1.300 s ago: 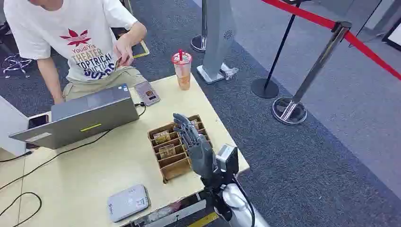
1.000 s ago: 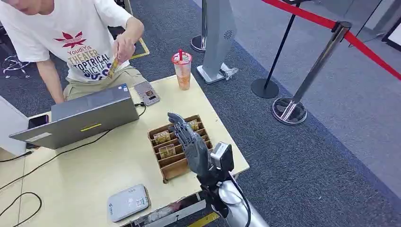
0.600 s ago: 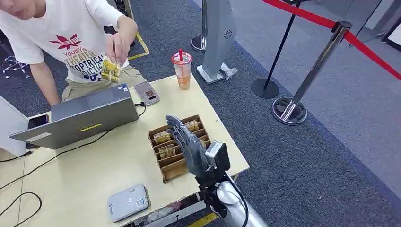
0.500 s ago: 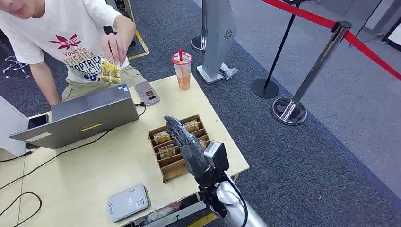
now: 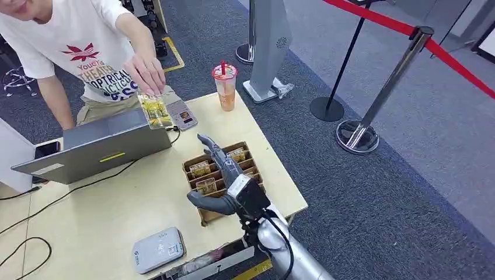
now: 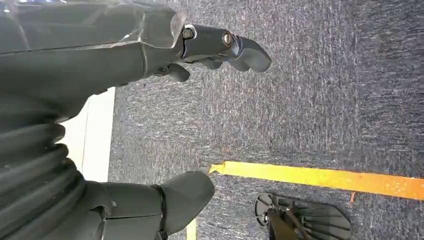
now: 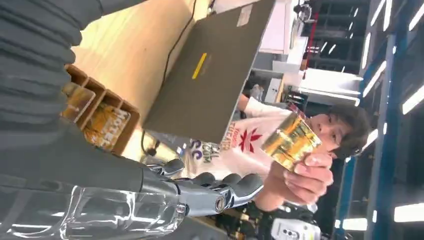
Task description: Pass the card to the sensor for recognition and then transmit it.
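A person's hand (image 5: 144, 71) holds a gold card (image 5: 154, 111) above the laptop's far corner; the right wrist view shows this card (image 7: 290, 141) pinched in their fingers. My right hand (image 5: 225, 181) hovers over the brown card box (image 5: 211, 211), fingers stretched toward the person and thumb spread, holding nothing. The same hand (image 7: 150, 195) appears close up with its fingers (image 7: 230, 187) extended. Several gold cards (image 5: 200, 169) stand in the box slots. The grey-white sensor pad (image 5: 157, 249) lies near the table's front edge. My left hand (image 6: 100, 65) hangs over the carpet, empty, fingers apart.
A grey laptop (image 5: 99, 143) stands half open at the left, with cables trailing across the table (image 5: 117, 210). A drink cup (image 5: 225, 86) and a small device (image 5: 182, 115) sit at the far edge. Stanchions (image 5: 385, 87) with red rope stand right.
The person has swung the card from their chest out and down toward the table. My right hand has shifted left over the box and turned, with its thumb now spread out.
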Available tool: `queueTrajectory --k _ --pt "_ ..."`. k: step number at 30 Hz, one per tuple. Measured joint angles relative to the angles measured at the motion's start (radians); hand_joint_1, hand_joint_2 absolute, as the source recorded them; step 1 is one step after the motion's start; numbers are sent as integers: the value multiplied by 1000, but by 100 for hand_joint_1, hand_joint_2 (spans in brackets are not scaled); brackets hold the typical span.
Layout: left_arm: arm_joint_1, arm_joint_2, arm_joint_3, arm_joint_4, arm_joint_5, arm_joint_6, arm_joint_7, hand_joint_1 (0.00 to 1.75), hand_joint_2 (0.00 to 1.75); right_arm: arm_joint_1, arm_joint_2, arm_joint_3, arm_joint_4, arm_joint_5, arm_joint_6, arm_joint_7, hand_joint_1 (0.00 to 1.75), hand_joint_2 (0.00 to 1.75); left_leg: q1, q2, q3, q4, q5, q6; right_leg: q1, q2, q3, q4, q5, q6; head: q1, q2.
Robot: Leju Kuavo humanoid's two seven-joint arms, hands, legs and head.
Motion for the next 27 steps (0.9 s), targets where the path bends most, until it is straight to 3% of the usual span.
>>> queueTrajectory --k 2,8,12,16,27 --pt "-3 0 0 0 -5 -2 0 0 175 -10 -4 7 0 31 -23 0 0 175 0 0 0 0 0 0 0 0 0 0 0 0 0 0" --pt "-17 -1 -11 0 -23 -8 1 0 175 -39 -26 44 0 182 -185 5 0 175 0 0 0 0 0 0 0 0 0 0 0 0 0 0" --pt "-24 -4 -26 0 -30 -11 11 0 175 -51 -37 73 6 374 -344 26 0 175 0 0 0 0 0 0 0 0 0 0 0 0 0 0" --pt "-31 -5 -29 0 -31 -11 14 0 175 -73 -43 104 29 507 -441 48 0 175 0 0 0 0 0 0 0 0 0 0 0 0 0 0" --pt "-32 -5 -30 0 -14 0 12 0 175 -142 -48 158 125 517 -486 57 0 175 0 0 0 0 1 0 0 0 0 0 1 0 0 0"
